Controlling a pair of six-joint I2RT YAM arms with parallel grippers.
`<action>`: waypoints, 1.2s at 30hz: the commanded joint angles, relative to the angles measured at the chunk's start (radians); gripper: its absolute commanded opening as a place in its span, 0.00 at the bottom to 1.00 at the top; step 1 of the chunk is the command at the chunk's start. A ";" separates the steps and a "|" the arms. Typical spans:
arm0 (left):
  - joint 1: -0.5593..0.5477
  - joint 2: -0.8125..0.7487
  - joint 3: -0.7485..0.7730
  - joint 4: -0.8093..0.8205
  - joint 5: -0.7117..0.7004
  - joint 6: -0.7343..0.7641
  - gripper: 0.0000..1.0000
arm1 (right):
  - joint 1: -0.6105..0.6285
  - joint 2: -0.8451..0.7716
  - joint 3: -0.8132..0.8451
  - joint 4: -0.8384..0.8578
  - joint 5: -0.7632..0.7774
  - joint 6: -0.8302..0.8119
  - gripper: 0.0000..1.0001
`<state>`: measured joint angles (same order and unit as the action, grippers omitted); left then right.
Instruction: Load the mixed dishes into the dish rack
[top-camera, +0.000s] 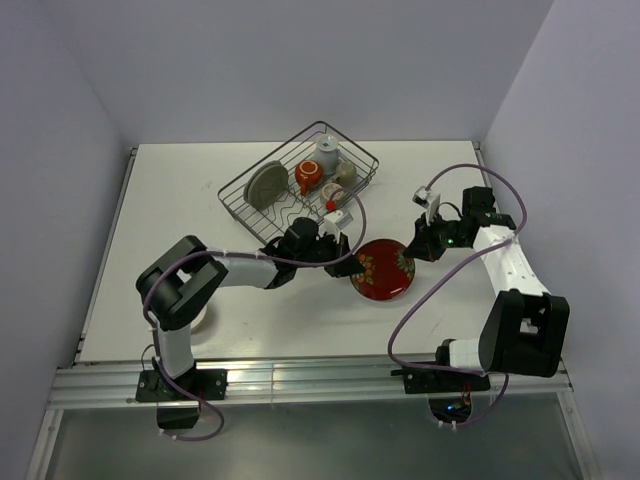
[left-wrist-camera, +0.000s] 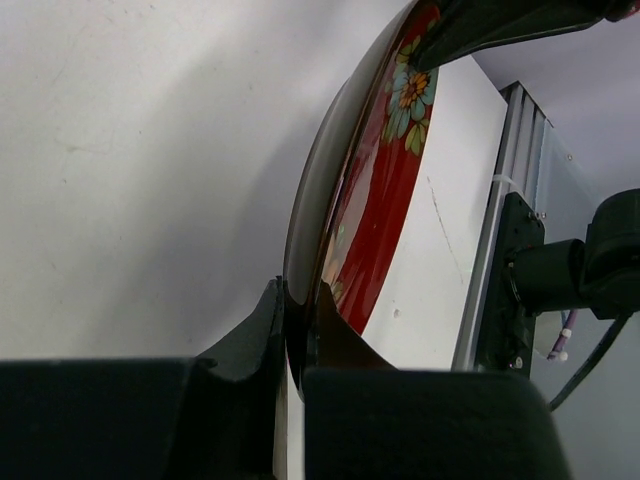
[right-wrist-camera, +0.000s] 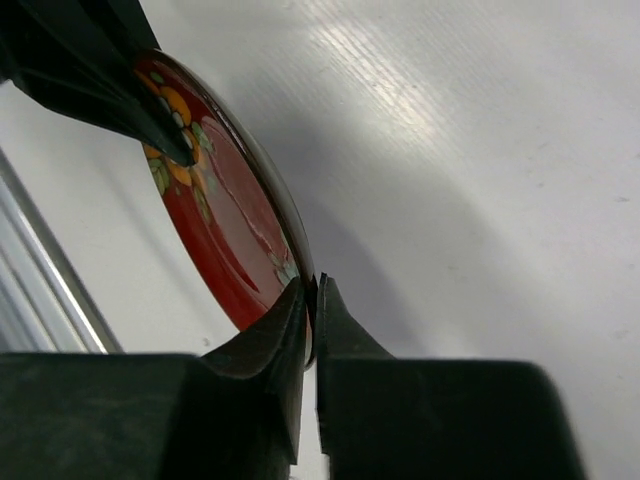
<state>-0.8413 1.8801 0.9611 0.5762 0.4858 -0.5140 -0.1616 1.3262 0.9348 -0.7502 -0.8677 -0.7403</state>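
Note:
The red floral plate (top-camera: 383, 268) is held between both grippers just right of the table's middle. My left gripper (top-camera: 352, 267) is shut on its left rim; in the left wrist view the two fingers pinch the plate (left-wrist-camera: 385, 170) at its edge (left-wrist-camera: 300, 305). My right gripper (top-camera: 412, 250) is shut on the opposite rim, and the right wrist view shows the same pinch on the plate (right-wrist-camera: 220, 230). The dish rack (top-camera: 355, 150) stands at the back and holds an olive-grey plate (top-camera: 265, 185), an orange-red mug (top-camera: 308, 176), a grey cup (top-camera: 327, 153) and a beige cup (top-camera: 345, 172).
A pale bowl (top-camera: 207, 320) sits partly hidden behind the left arm's base joint. A metal rail (top-camera: 300, 375) runs along the table's near edge. Walls close in the table at the back and on both sides.

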 joint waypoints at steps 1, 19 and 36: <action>-0.007 -0.102 -0.045 0.119 0.011 -0.046 0.00 | -0.003 0.004 0.018 0.020 -0.076 0.085 0.14; 0.030 -0.381 -0.061 -0.255 -0.107 0.107 0.00 | -0.029 -0.099 0.211 -0.106 -0.272 0.073 0.59; 0.343 -0.483 0.300 -0.742 -0.203 0.304 0.00 | -0.035 -0.191 -0.112 0.377 -0.275 0.423 0.59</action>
<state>-0.5442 1.3861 1.1664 -0.1219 0.3202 -0.2737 -0.1905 1.1667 0.8406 -0.5114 -1.1580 -0.3809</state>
